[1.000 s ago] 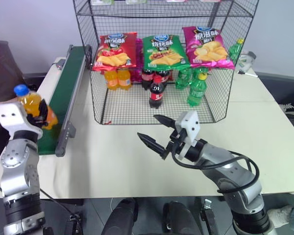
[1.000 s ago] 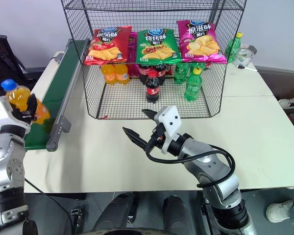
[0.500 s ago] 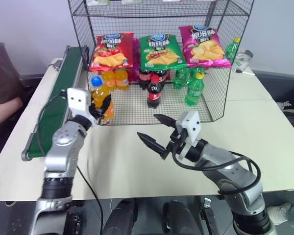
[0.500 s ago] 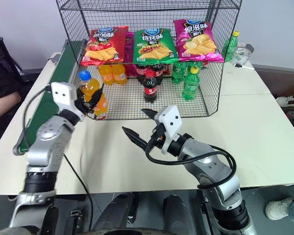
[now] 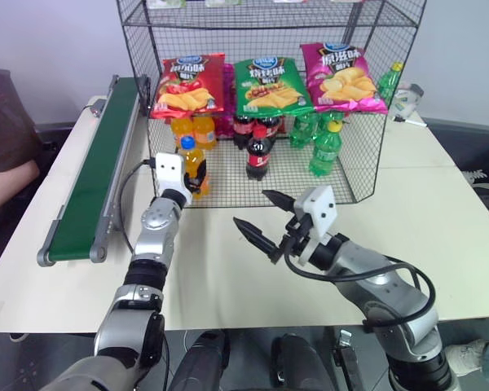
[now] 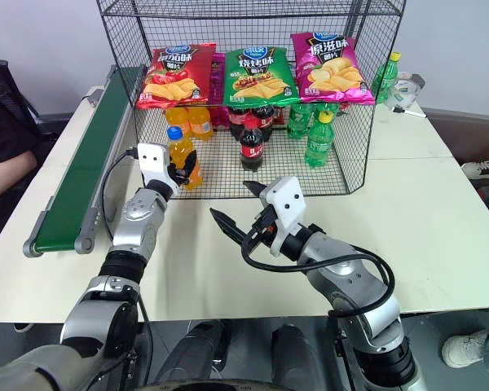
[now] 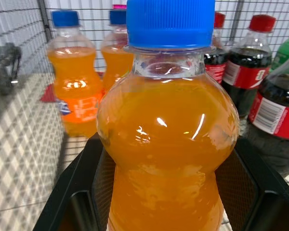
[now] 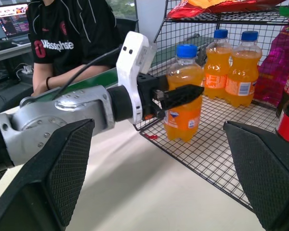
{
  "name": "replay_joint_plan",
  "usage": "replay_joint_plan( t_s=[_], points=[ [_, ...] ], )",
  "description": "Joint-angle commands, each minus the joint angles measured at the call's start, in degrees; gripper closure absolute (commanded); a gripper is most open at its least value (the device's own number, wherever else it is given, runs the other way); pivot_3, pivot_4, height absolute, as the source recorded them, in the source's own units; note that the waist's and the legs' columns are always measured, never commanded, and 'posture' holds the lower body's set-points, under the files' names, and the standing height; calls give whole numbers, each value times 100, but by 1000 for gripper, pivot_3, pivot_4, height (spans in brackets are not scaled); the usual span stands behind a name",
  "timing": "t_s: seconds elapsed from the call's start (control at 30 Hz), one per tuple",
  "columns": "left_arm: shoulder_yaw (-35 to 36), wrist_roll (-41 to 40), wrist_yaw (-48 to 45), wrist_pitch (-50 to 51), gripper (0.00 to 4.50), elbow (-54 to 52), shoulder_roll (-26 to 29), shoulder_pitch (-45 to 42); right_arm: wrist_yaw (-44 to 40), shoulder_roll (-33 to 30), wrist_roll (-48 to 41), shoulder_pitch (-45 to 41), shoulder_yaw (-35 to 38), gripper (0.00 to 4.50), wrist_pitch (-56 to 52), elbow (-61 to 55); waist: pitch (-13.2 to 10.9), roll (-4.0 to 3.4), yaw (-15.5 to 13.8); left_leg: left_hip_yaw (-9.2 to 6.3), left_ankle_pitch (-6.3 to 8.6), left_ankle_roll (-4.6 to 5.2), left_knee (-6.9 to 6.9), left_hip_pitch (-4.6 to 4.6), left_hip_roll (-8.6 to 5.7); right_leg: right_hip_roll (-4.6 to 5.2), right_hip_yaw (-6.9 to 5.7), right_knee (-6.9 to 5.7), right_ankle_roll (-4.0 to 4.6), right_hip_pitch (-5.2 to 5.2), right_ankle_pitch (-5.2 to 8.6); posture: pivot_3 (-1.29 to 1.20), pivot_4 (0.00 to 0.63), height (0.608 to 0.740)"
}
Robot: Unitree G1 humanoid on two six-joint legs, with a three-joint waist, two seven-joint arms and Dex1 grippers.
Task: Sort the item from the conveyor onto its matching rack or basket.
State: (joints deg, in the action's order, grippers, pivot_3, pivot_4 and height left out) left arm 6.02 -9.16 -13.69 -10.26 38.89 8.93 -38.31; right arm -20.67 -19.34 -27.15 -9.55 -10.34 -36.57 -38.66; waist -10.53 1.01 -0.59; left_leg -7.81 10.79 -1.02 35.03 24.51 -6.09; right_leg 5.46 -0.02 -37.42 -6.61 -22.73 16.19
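Left gripper (image 6: 178,169) clenched on the soda bottle (image 6: 182,158), upright at the rack's (image 6: 354,155) front-left edge – right gripper (image 6: 235,210) spread empty – carry it in level beside the two orange bottles (image 6: 189,121) and seat its base flat before letting go

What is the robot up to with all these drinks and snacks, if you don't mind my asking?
The left gripper is shut on the orange soda bottle, holding it upright at the front edge of the black wire rack, near two orange soda bottles standing inside. The right gripper waits open over the table. The conveyor lies bare.
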Motion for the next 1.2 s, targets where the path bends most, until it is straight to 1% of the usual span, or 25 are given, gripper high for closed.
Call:
replay_joint_plan(
  t_s=[0.03,0.13,0.23,0.3,0.33,0.37,0.4,0.53,0.63,0.77,0.87,0.93,1.07,1.2],
  points=[
    [197,-67,-69,-669,2133,337,-6,-344,-11,-17,33,9,50,0,122,-309,0,0,1,0,0,0,0,0,0,-1,0,0,0,0,0,0,150,740],
    [221,4,-9,-917,2133,798,-4,-464,-15,-21,53,11,29,0,140,-295,0,0,2,0,0,0,0,0,0,-1,0,-1,0,0,0,0,150,740],
    [271,-58,-124,-999,2133,989,-33,-497,-16,-6,78,-3,7,0,146,-276,0,0,0,0,0,0,1,0,-1,-2,-1,-2,-1,0,0,0,150,740],
    [314,-134,-222,-1028,1059,1011,-61,-486,-14,13,96,-10,-6,0,137,-278,0,1,1,0,0,0,1,0,-1,-2,-1,-2,-1,1,0,0,150,740],
    [313,-130,-226,-1040,703,970,-60,-458,-16,19,101,-16,-12,0,130,-281,0,1,0,0,0,0,2,-1,-1,-2,-1,-3,-1,2,0,0,150,740],
    [307,-147,-272,-1026,112,902,-59,-422,-20,20,100,-16,-12,0,125,-286,1,1,0,0,0,0,3,-1,-1,-2,-1,-4,-1,2,0,0,150,740],
    [300,-157,-302,-1022,50,857,-57,-398,-23,19,99,-15,-10,0,123,-290,1,1,0,0,0,1,5,-2,-1,-2,-1,-5,-1,3,0,0,150,740],
    [298,-175,-361,-979,50,566,-19,-246,-14,20,89,-14,-19,0,103,-322,1,1,1,-1,0,1,5,-2,-1,-2,-1,-6,-1,3,0,0,150,740],
    [311,-229,-414,-850,50,111,15,-28,1,25,87,-12,-32,0,89,-348,1,1,4,0,0,0,5,-2,-1,-2,-1,-6,-1,3,0,0,150,740],
    [281,-286,-423,-312,50,-1010,108,499,12,26,66,4,-23,0,70,-383,1,0,36,-1,0,0,2,-2,1,-3,1,-7,0,1,0,0,150,740],
    [229,-117,-318,-30,50,-1766,253,822,1,23,55,13,-23,0,68,-389,1,0,33,-1,0,0,3,-2,1,-3,1,-8,0,1,0,0,150,740],
    [292,-266,-343,345,50,-2355,357,1045,-5,19,46,14,-15,0,61,-394,1,0,32,-1,0,0,4,-3,1,-2,2,-8,0,2,0,0,150,740],
    [335,-710,-668,1330,50,-3522,709,1508,-11,21,27,21,1,0,48,-397,2,-1,25,-1,0,0,4,-4,1,0,2,-8,0,3,0,0,150,740],
    [477,-1224,-1289,2368,50,-4537,1493,2045,-9,31,7,-1,-4,0,8,-410,2,-2,52,-1,0,0,2,-4,5,2,3,-8,2,1,1,0,150,740]
  ],
)
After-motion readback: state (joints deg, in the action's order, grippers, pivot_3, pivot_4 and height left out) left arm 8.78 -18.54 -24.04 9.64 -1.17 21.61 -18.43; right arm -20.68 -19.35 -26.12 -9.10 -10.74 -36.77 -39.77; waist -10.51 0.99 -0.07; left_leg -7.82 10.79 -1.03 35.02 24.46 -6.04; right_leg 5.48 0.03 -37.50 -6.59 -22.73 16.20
